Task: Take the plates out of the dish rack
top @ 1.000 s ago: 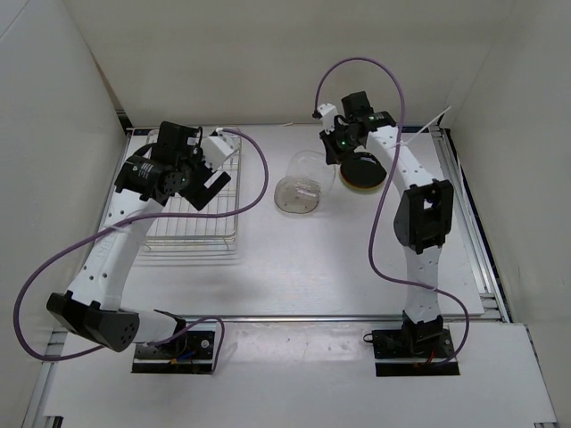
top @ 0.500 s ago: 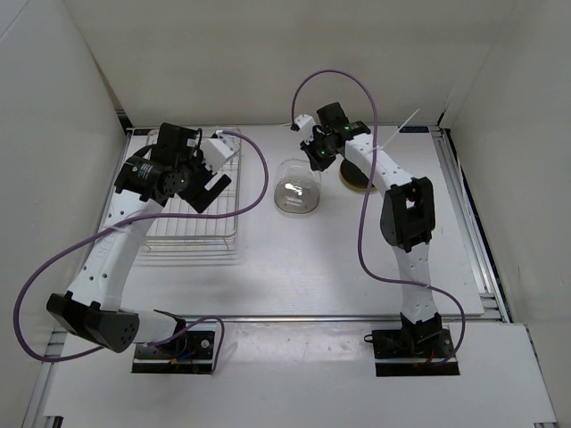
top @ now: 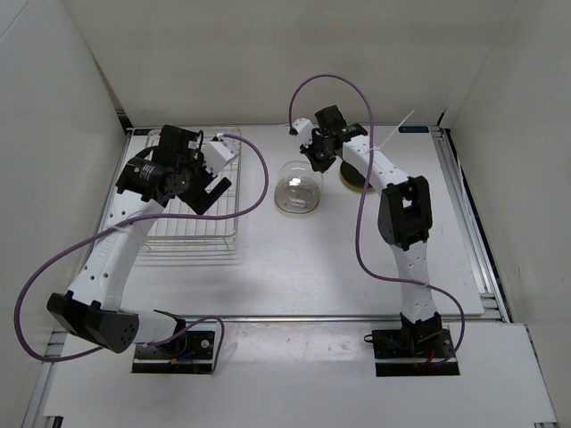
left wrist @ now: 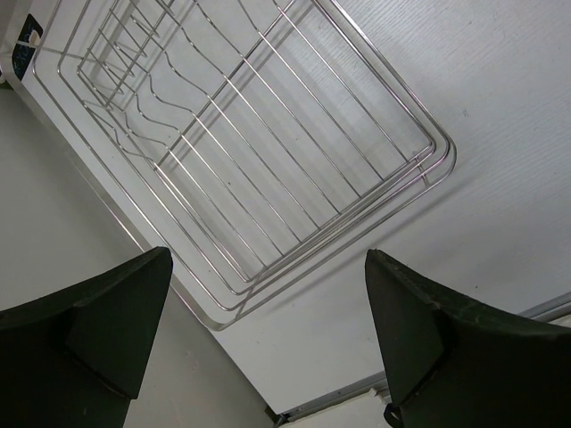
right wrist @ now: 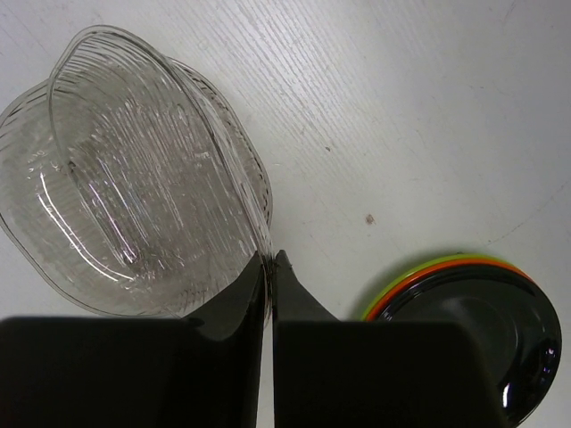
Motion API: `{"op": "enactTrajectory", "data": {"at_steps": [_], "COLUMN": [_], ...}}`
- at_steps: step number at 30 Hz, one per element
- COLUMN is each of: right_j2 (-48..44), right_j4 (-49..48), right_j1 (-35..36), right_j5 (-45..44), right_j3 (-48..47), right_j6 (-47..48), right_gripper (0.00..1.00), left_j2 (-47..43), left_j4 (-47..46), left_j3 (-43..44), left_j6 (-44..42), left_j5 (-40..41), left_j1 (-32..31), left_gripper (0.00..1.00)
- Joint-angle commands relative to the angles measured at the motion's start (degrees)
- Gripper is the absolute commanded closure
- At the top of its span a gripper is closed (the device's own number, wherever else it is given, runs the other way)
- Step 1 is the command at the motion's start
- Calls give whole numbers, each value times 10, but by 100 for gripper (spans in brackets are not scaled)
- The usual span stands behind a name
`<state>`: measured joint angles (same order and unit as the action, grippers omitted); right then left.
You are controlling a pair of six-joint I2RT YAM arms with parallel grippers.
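Note:
My right gripper (right wrist: 269, 260) is shut on the rim of the clear glass plate (right wrist: 143, 178), which is tilted with its far edge near the table; in the top view the plate (top: 297, 189) sits left of the gripper (top: 319, 156). A stack of the lime green, orange and glossy black plates (right wrist: 473, 312) lies on the table to the right, partly hidden by the arm in the top view (top: 354, 181). The silver wire dish rack (left wrist: 268, 143) holds no plates. My left gripper (left wrist: 268, 339) is open above the rack's (top: 192, 209) edge.
White walls enclose the table on the left, back and right. A metal rail (top: 468, 223) runs along the table's right edge. Purple cables loop from both arms.
My right gripper has swung left with the clear glass plate held by its rim, lowering that edge. The left arm has barely moved.

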<state>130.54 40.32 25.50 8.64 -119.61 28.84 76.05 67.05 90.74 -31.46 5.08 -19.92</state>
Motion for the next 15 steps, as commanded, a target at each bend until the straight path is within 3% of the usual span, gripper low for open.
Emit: {"op": "enactTrajectory", "data": {"at_steps": [1, 15], "right_j2": [0, 11], "right_j4": [-3, 7], "right_j1": [7, 23], "right_j5": [-5, -11], "right_j3": [-19, -19], "right_j6": [24, 30], "right_gripper": [100, 92], "left_j2": [-21, -21], "left_j4": [2, -3], "left_j3": [-2, -7], "left_j6": [5, 11], "left_j5": [-12, -12], "left_j1": [4, 4], "left_gripper": [0, 0]}}
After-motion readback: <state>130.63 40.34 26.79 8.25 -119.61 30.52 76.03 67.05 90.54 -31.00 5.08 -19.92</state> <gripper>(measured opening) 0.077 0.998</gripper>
